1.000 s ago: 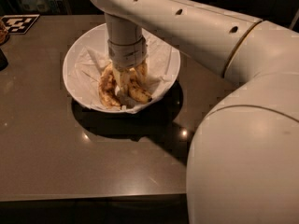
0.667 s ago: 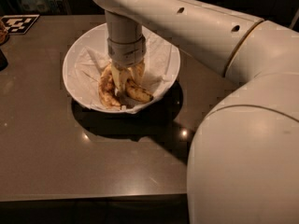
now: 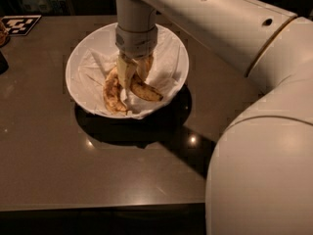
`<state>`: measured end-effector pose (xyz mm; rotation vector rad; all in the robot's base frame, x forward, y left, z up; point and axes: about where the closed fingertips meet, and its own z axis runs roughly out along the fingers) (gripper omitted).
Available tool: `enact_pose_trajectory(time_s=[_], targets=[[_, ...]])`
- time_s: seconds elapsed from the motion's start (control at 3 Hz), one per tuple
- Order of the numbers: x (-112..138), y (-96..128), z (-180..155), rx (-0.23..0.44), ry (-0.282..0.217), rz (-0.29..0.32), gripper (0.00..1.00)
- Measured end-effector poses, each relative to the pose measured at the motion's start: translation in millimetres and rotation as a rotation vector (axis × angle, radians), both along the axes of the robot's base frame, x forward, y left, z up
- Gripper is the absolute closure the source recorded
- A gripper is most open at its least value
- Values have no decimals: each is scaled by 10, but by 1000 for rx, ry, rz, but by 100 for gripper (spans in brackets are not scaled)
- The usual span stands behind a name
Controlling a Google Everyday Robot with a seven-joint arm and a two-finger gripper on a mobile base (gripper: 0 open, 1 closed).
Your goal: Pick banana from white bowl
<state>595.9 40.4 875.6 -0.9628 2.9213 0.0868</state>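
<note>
The white bowl (image 3: 173, 58), lined with crumpled white paper, stands on the dark table. My gripper (image 3: 134, 79) reaches straight down into its middle. Its fingers (image 3: 125, 70) are closed on the upper end of the banana (image 3: 145, 90), the small curved yellow one, which slants down to the right with its dark tip near the paper. A flatter banana with heavy brown blotches (image 3: 112, 95) lies just left of it in the bowl, and the gripper does not hold it. The banana's stem end is hidden between the fingers.
The brown table (image 3: 58, 165) has its front edge near the bottom. A black-and-white marker tag (image 3: 18, 24) lies at the far left corner, with a dark object (image 3: 2, 62) at the left edge. My arm's large white shell (image 3: 264, 146) fills the right side.
My gripper has risen a little from the bottom of the bowl, and the small banana has come up slightly with it. The blotched banana has stayed where it was.
</note>
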Motion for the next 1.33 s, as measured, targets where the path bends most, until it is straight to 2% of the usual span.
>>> enact_pose_trajectory(time_s=[0.33,1.0,1.33], targets=[[-21,-36,235,10,-16,25,100],[44,-157,814,65,-95,75,100],[128,-89,826,88,-126,75,100]])
